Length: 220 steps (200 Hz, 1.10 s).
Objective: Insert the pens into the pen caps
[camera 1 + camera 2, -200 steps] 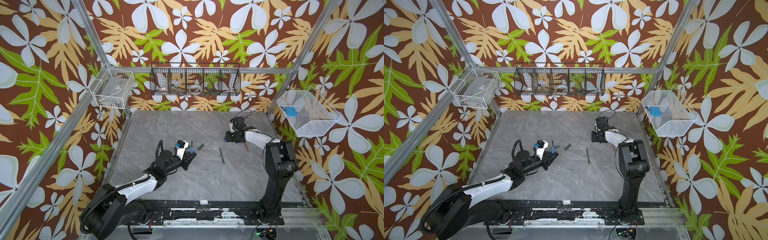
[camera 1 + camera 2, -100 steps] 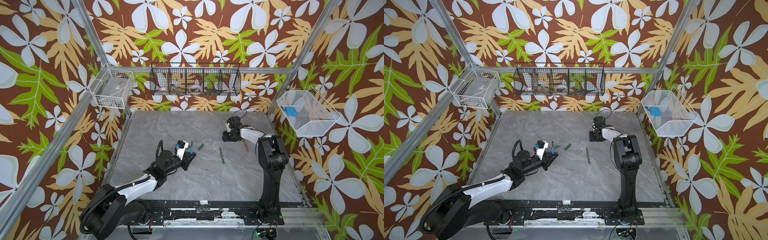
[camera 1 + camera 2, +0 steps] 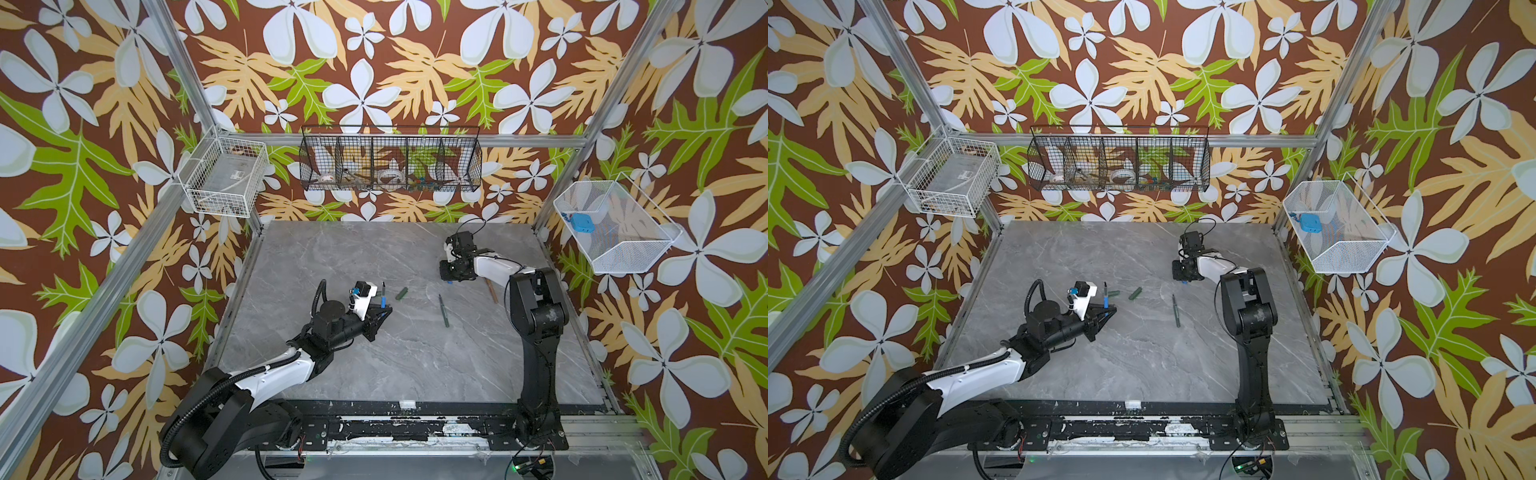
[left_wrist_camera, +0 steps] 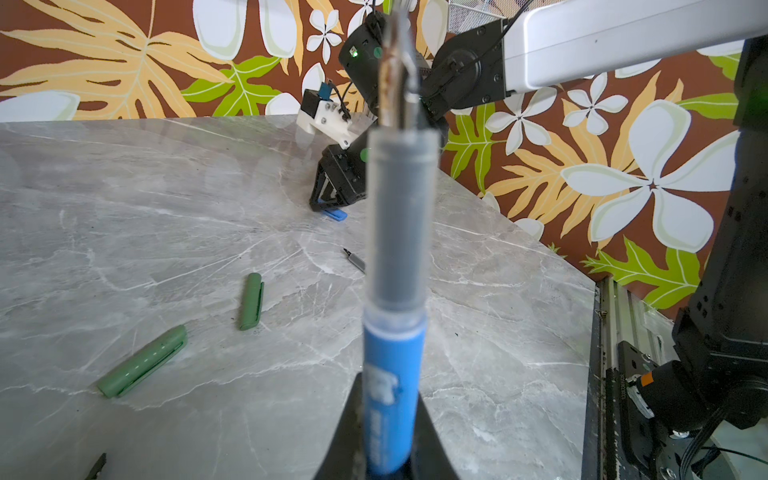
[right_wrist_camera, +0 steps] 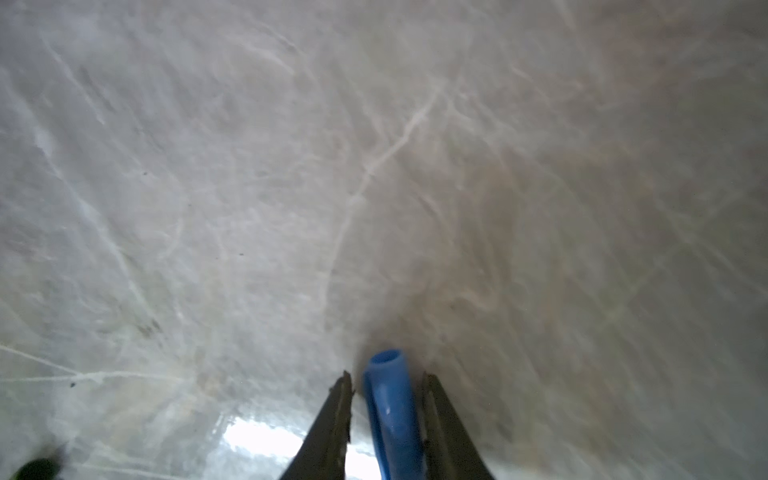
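Observation:
My left gripper (image 3: 380, 313) is shut on the blue pen (image 4: 392, 374), which stands upright with its dark tip up (image 3: 1106, 292). At the back right my right gripper (image 5: 386, 380) is down on the grey table (image 3: 395, 365). The blue pen cap (image 5: 390, 407) lies between its narrowed fingers, with a thin gap showing beside one finger (image 5: 338, 411). Two green pen caps (image 4: 251, 301) (image 4: 143, 361) lie just beyond the left gripper. A green pen (image 3: 443, 311) lies mid-table. An orange-brown pen (image 3: 491, 291) lies beside the right arm.
On the walls hang a white wire basket (image 3: 224, 183) at the left, a black wire basket (image 3: 390, 160) at the back and a white mesh basket (image 3: 611, 224) at the right. A black rail (image 3: 395, 428) runs along the table's front edge.
The right gripper has come down over the blue cap and its jaws have narrowed around it. The left gripper has held still with the blue pen.

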Each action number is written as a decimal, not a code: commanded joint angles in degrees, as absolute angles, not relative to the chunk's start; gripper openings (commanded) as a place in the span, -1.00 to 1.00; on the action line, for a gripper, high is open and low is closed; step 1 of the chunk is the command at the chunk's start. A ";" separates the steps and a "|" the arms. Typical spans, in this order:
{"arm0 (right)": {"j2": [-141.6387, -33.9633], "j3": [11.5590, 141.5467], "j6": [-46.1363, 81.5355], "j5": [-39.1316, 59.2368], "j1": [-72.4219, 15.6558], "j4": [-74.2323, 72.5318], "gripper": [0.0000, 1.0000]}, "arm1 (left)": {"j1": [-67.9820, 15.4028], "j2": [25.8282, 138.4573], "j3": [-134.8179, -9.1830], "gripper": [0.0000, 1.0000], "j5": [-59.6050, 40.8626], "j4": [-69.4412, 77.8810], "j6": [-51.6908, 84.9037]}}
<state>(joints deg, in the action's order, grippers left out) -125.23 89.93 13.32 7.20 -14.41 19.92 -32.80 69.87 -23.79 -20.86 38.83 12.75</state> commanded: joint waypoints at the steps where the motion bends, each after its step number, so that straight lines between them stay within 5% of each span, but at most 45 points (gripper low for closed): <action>1: -125.86 89.94 14.42 9.26 -15.44 23.57 -0.50 | -32.88 69.50 -24.28 -1.00 -20.75 39.73 12.04; 46: -124.99 88.90 15.83 11.50 -17.94 22.48 -0.66 | -32.87 68.78 -24.08 -1.00 -20.64 39.46 11.95; 160: -117.23 77.52 14.83 9.32 -25.29 23.46 -0.69 | -32.87 68.20 -23.91 -1.00 -20.17 39.18 11.77; 220: -111.45 71.02 10.73 10.48 -30.00 23.76 -0.53 | -32.87 68.75 -23.99 -1.00 -19.93 39.37 11.77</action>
